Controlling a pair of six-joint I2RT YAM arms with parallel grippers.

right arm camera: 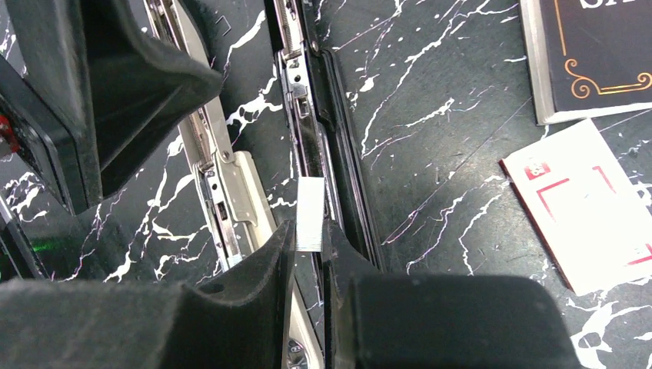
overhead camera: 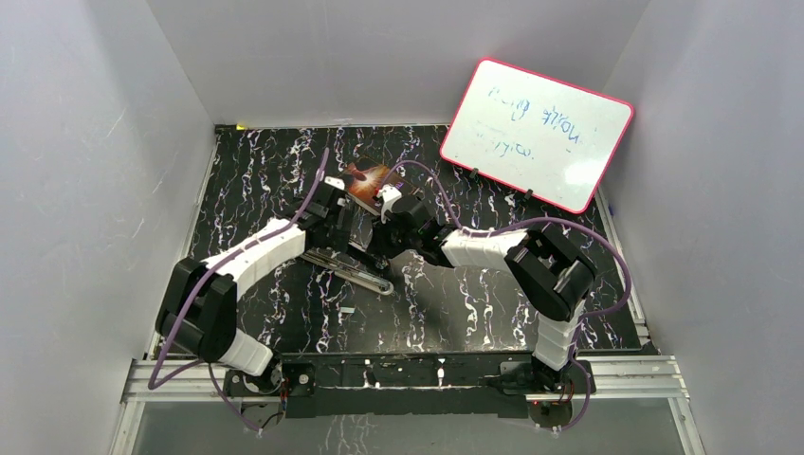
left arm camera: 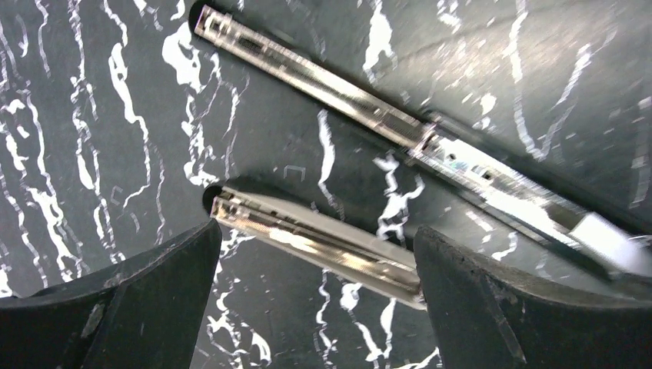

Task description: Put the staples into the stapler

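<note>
**Staple strip poised at the open stapler**

The right gripper [right arm camera: 309, 240] pinches a short silver-grey strip of staples [right arm camera: 311, 209], low centre in its wrist view. It holds the strip against the opened black-and-chrome stapler [right arm camera: 304, 100], likely to line it up with the channel. The left gripper [left arm camera: 315, 234] gapes wide, straddling the end of a second, cream stapler, perhaps to steady it. Whether the strip sits in the channel is unclear. A white-and-red cardboard box [right arm camera: 592, 207] is cut off at right.

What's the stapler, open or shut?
Open: the stapler lies unfolded on the table, its inner channel exposed.
</note>
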